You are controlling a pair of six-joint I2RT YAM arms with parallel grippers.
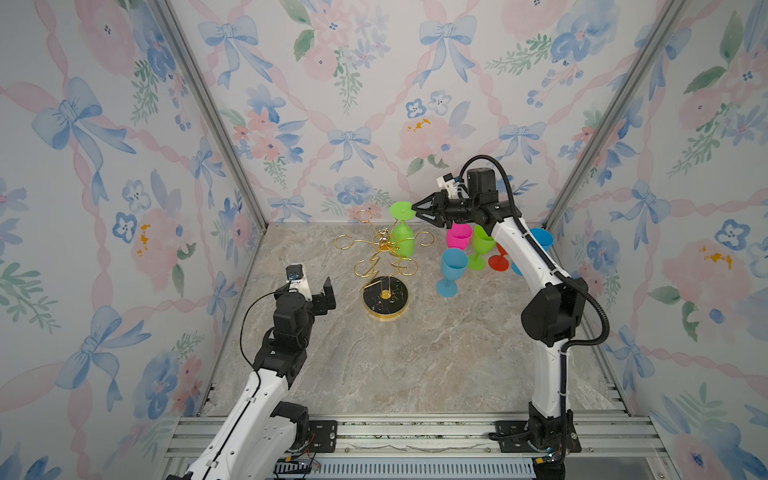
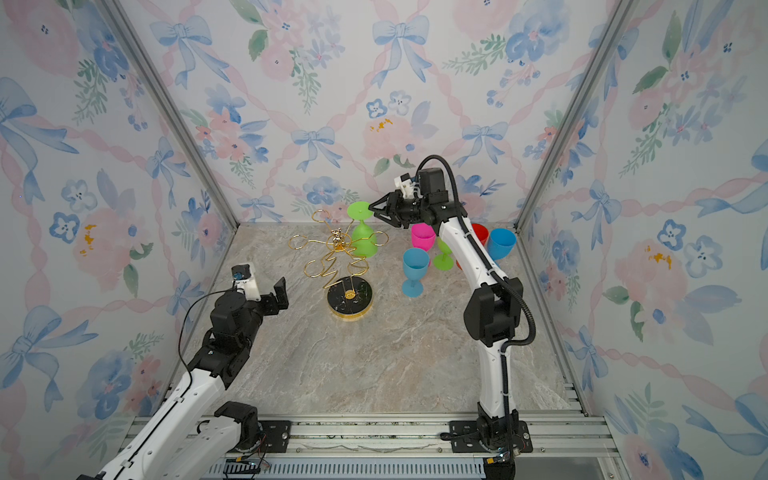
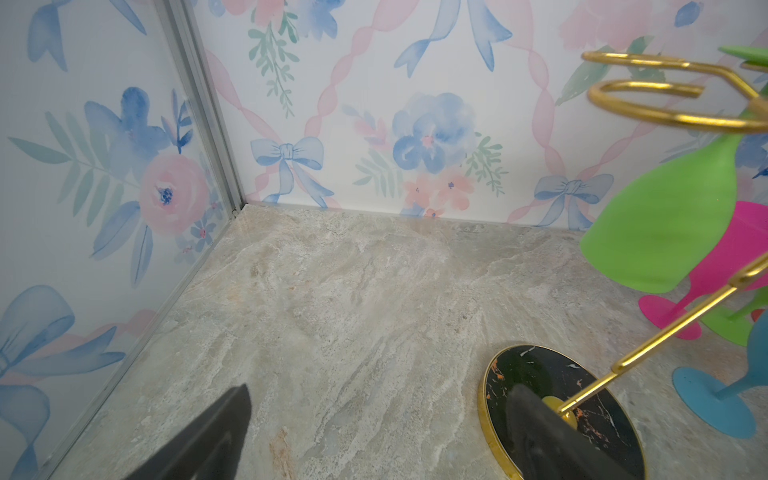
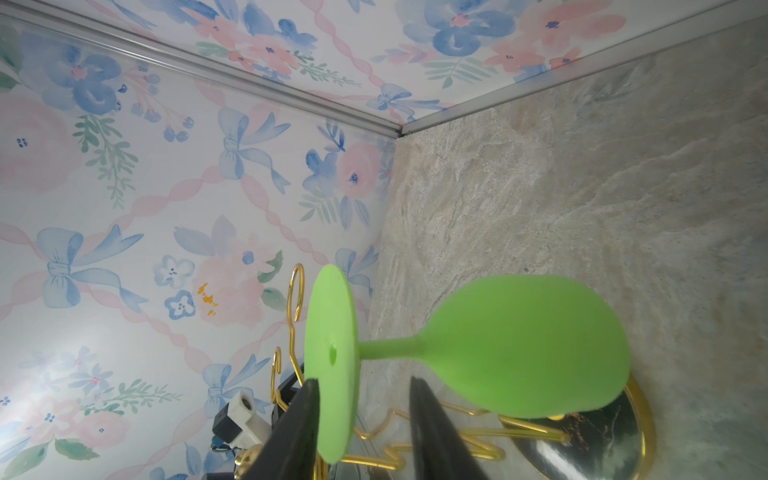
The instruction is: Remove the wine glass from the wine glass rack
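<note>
Right hand, fingers apart, straddles the foot of the wine glass at one o'clock on the wine glass rack; left hand gapes wide.

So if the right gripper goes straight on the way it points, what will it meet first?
Probably the foot of the green glass on the rack; it lies between the right gripper's jaws.
</note>
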